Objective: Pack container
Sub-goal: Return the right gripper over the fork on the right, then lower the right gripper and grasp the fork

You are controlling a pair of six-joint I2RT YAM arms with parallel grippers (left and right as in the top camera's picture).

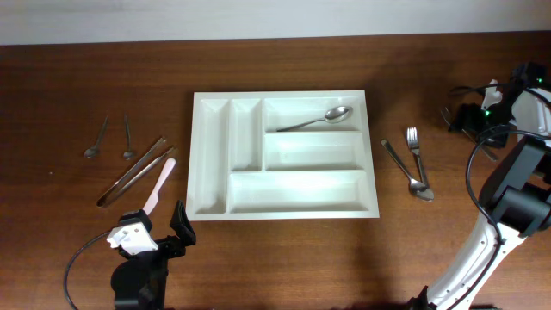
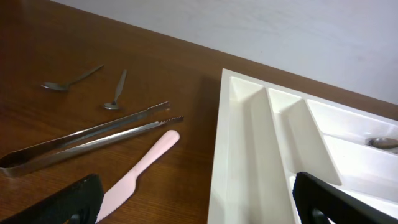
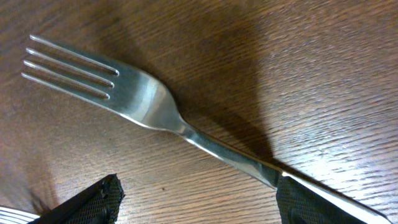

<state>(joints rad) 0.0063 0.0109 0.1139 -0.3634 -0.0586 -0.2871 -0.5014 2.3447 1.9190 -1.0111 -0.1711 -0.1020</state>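
Note:
The white cutlery tray (image 1: 372, 155) lies mid-table and holds one metal spoon (image 1: 320, 120) in its top long compartment. My left gripper (image 1: 159, 238) is open and empty at the front left, near the tray's front left corner (image 2: 219, 155). It looks across a pink plastic knife (image 2: 140, 171) and metal tongs (image 2: 87, 140). My right gripper (image 1: 472, 120) is at the far right. In the right wrist view it is open (image 3: 199, 199) low over a metal fork (image 3: 143, 99) lying on the wood, and its right finger is next to the handle.
Two small spoons (image 1: 93, 143) (image 1: 127, 142), the tongs (image 1: 131, 172) and the pink knife (image 1: 158, 187) lie left of the tray. Another fork (image 1: 414, 146) and a spoon (image 1: 406, 170) lie right of it. The right arm's base and cable stand at the front right.

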